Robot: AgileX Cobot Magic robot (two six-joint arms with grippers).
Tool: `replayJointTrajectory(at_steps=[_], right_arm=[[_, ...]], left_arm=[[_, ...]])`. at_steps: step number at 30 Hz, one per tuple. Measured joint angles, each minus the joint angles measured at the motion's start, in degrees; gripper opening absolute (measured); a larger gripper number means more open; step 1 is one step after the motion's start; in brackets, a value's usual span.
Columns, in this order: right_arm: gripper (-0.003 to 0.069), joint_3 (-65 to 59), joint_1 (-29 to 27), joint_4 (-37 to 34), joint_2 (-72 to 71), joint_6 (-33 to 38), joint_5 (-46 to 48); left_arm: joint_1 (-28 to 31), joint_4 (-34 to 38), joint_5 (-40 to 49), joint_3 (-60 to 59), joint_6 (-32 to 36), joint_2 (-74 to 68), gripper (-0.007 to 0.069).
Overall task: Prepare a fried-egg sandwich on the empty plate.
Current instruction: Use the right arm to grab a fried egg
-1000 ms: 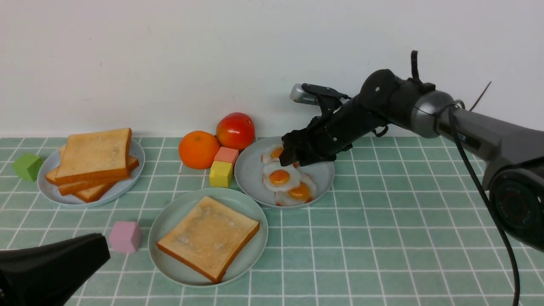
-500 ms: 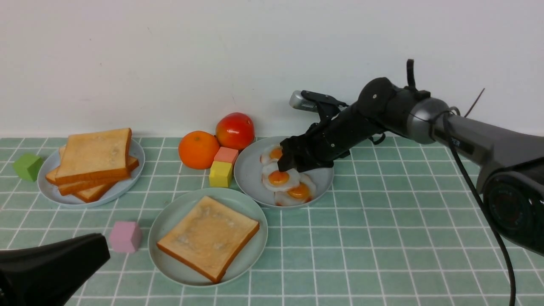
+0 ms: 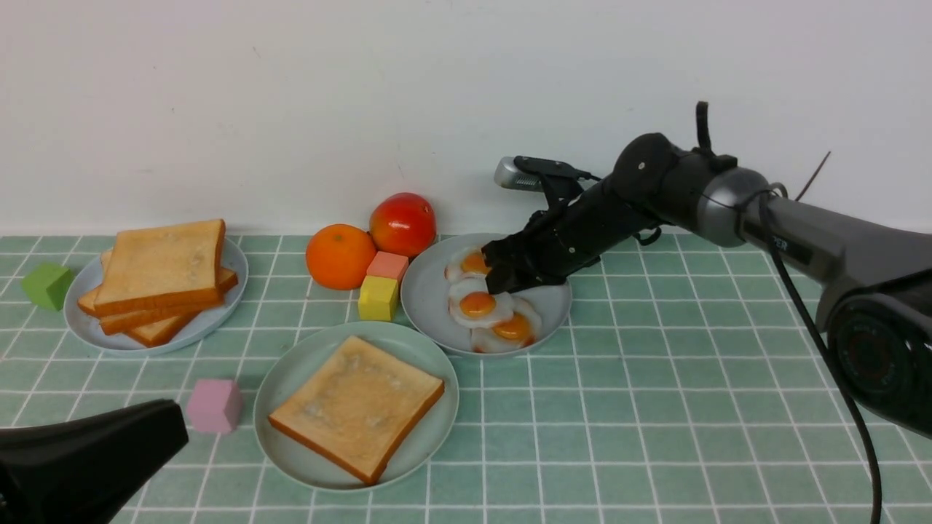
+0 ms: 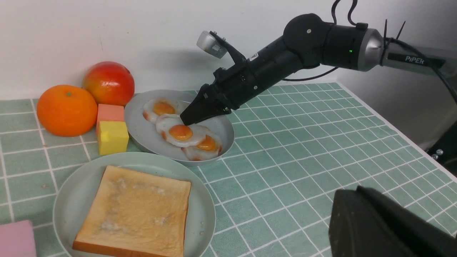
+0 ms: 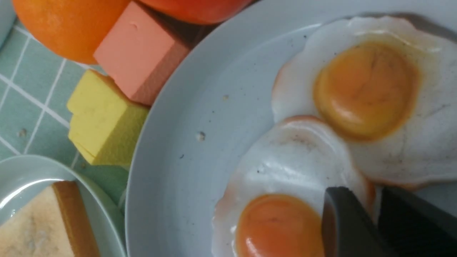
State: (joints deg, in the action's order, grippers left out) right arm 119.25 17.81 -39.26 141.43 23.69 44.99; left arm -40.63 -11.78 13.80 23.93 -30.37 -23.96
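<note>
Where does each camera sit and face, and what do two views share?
Front view: between the arms, facing the wall; right end effector at grey-blue plate, left end effector lower left.
Left wrist view: left wrist, facing toast on mint-green plate; both end effectors show.
Right wrist view: right wrist, close above the fried egg its fingertips are closing on.
All share the grey-blue plate.

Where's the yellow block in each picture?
Front view: yellow block left of the grey egg plate.
Left wrist view: yellow block beside that plate's rim.
Right wrist view: yellow block between salmon block and mint-green plate.
Shared landmark: the salmon block next to it.
</note>
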Motion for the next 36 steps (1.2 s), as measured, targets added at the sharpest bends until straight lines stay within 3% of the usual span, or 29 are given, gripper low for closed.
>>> replayJointTrajectory(at_steps=[5,12,14,27,30,36], right_arm=[[0.0071,0.10,-0.02,0.04,0.00,0.00,-0.08],[0.0052,0.22,-0.02,0.20,-0.27,0.00,-0.02],[0.0001,0.22,-0.02,0.71,-0.86,0.00,0.91],[-0.0002,0.22,0.27,3.98,-5.67,0.00,8.34],[-0.0002,0.22,2.28,10.43,-6.84,-0.48,12.37],[0.0000,-1.50,11.24,31.17,-13.78,-4.96,17.47]], left_arm=[[0.00,0.00,0.00,0.00,0.00,0.00,-0.0003],[0.00,0.00,0.00,0.00,0.00,0.00,0.0005],[0.00,0.00,0.00,0.00,0.00,0.00,0.0007],[0.00,-0.13,-0.03,0.00,0.00,0.00,0.0014],[0.00,-0.20,-0.03,0.00,0.00,0.00,0.0015],[0.00,-0.45,-0.03,0.00,0.00,0.00,0.0015]])
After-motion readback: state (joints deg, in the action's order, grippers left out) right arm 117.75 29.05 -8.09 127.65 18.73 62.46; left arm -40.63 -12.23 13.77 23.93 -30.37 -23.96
